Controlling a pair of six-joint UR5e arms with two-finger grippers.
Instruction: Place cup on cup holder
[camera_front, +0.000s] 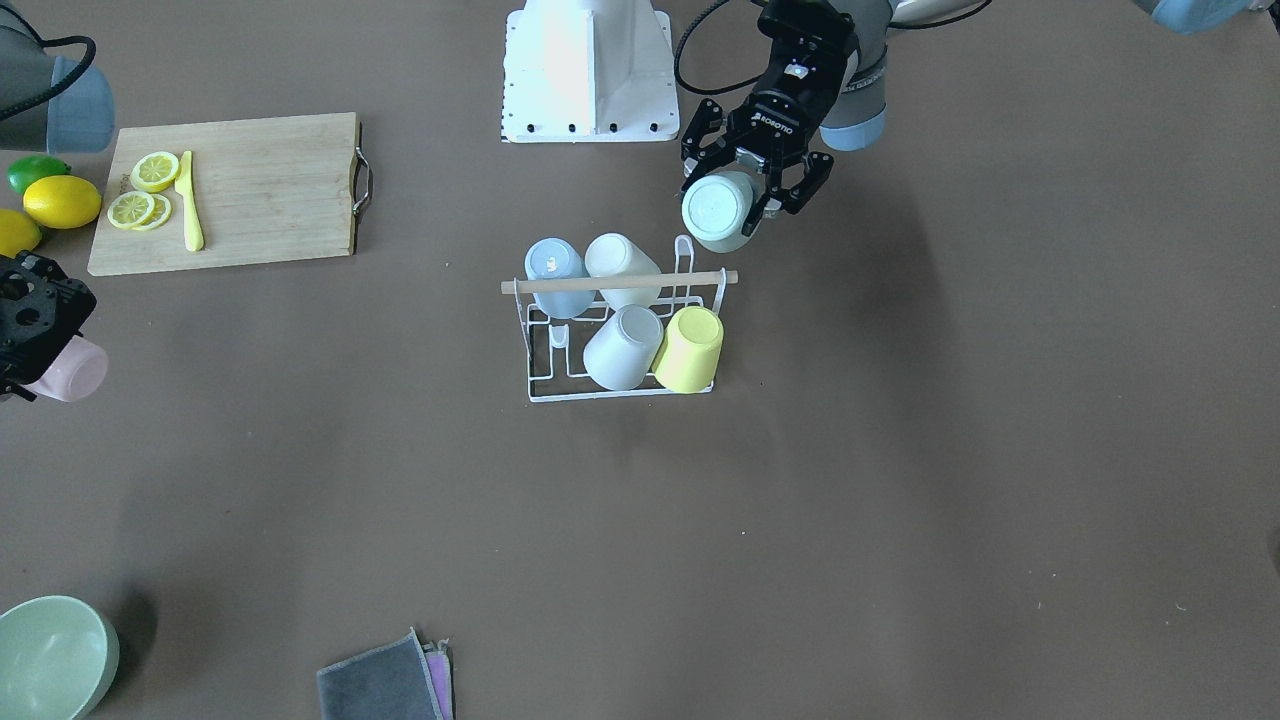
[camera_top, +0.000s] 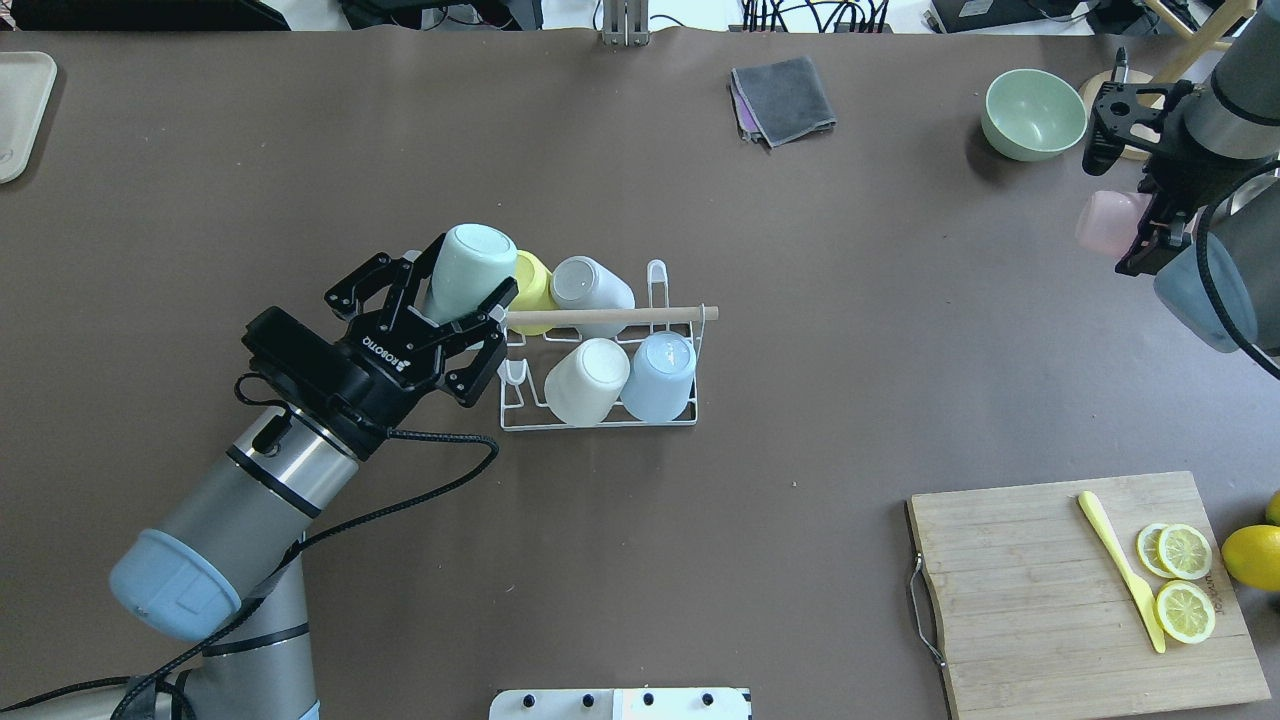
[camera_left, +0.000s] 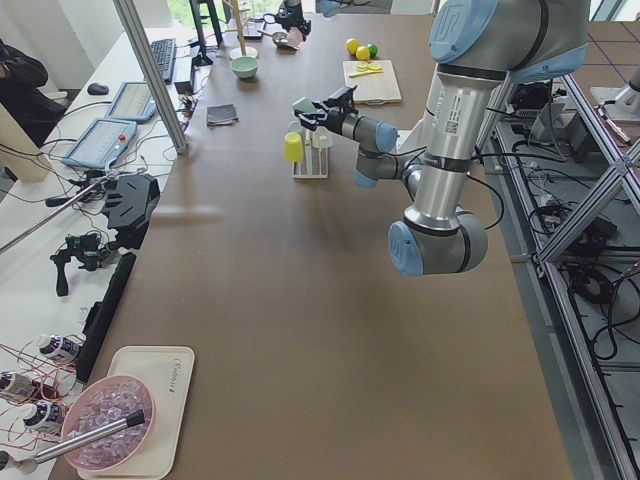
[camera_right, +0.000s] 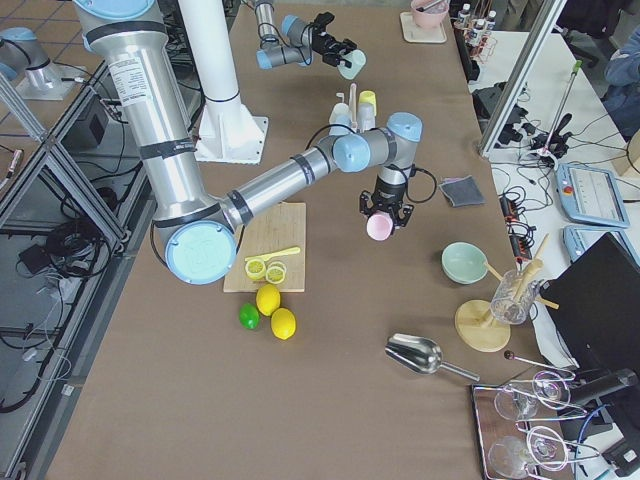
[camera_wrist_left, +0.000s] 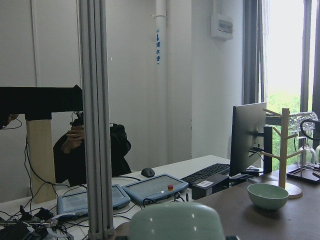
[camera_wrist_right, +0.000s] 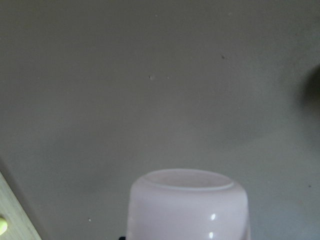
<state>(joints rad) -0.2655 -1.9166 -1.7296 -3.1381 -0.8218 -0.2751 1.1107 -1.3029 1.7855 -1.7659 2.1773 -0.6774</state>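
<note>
Overhead exterior: the left gripper (camera_top: 467, 280), its fingers clamped on a tilted pale green cup (camera_top: 474, 258), hovers at the end of the white wire cup holder (camera_top: 640, 315). A yellow cup (camera_top: 533, 285), two white cups (camera_top: 590, 283) and a light blue cup (camera_top: 662, 378) sit upturned on it. Well apart, near a green bowl (camera_top: 1035, 115), the right gripper (camera_top: 1125, 215) grips a pink cup (camera_top: 1098, 222).

Pale green cup (camera_front: 717, 210) in black left end effector (camera_front: 745, 195), pink cup (camera_top: 1108, 222) in right end effector (camera_top: 1125, 215); white rack (camera_front: 620, 394), brown desk (camera_front: 900, 500).
</note>
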